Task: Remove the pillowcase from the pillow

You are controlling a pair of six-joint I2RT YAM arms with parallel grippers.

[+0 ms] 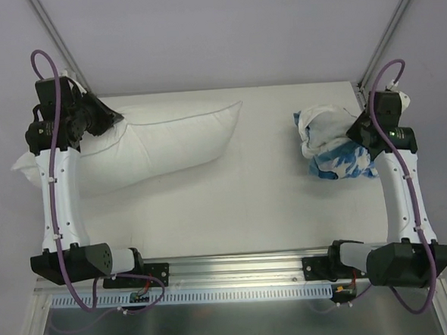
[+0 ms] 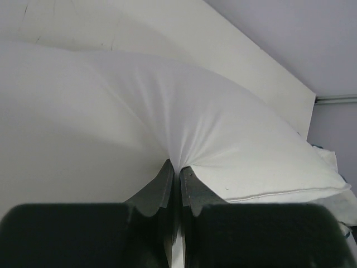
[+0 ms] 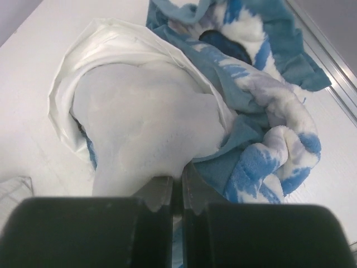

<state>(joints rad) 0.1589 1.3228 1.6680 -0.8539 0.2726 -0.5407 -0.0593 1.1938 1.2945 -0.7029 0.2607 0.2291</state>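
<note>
Two items, well apart.
Top view: pillow [image 1: 169, 140] left, bare; pillowcase [image 1: 336, 153] bunched right.
Left wrist: left gripper [image 2: 177, 167] pinching pillow cloth.
Right wrist: right gripper [image 3: 177, 181] pinching pillowcase lining.
Advice: release gently, without dragging.

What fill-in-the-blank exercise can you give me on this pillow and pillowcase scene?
On the table, the pillow lies to the ____, the pillowcase opposite.
The left gripper is shut on the ____.
The right gripper is shut on the ____.
Missing words: left; pillow; pillowcase.
</note>
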